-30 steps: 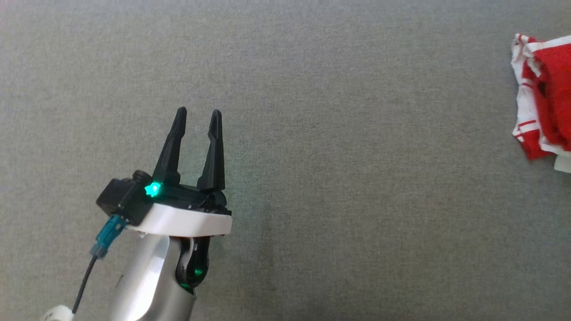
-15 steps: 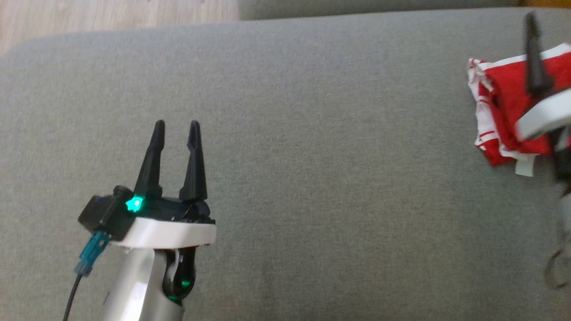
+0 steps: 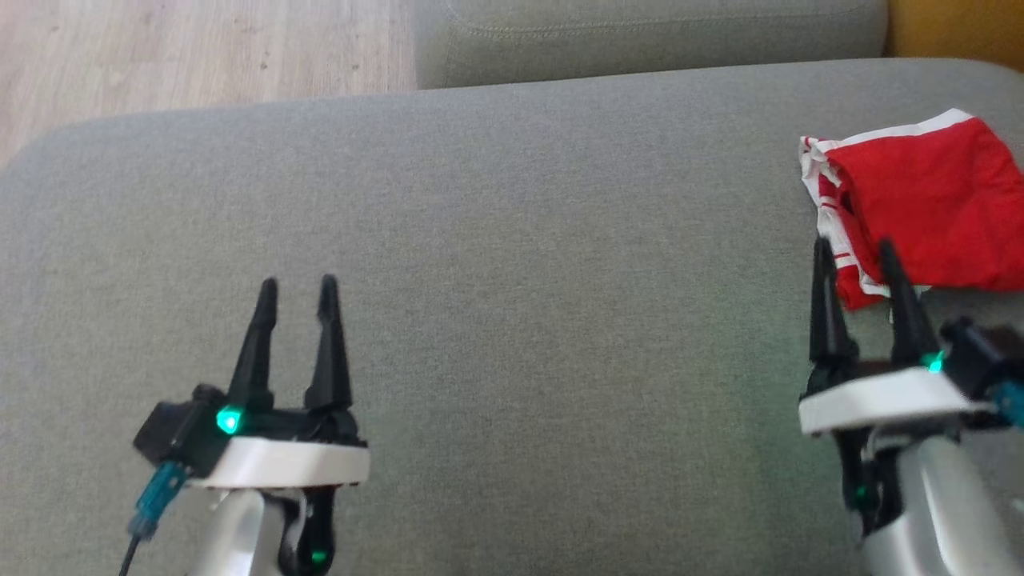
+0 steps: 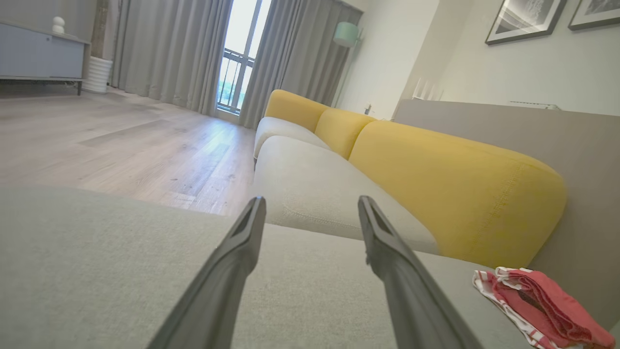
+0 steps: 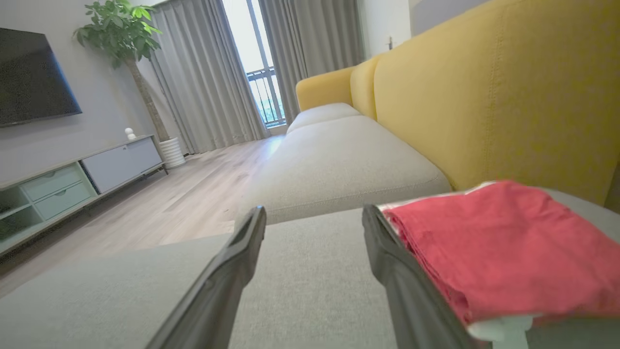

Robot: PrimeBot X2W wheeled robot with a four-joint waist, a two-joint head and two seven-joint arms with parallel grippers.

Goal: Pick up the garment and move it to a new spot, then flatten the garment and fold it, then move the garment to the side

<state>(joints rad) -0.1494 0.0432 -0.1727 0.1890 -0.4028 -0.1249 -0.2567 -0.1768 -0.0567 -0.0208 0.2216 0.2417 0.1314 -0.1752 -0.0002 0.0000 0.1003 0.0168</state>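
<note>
Grey sofa cushion point(image 3: 520, 240) carries the folded red garment point(image 3: 928, 200) at its right end in the head view. The left gripper point(image 3: 298, 282) and right gripper point(image 3: 852, 245) hold their fingers wide, empty. Left wrist view: garment well apart, lower right. Right wrist view: garment just beside one finger.

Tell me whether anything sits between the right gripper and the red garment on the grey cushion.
Nothing visible does. The open right gripper sits right at the red garment's near corner, with just bare grey cushion between its fingers.
</note>
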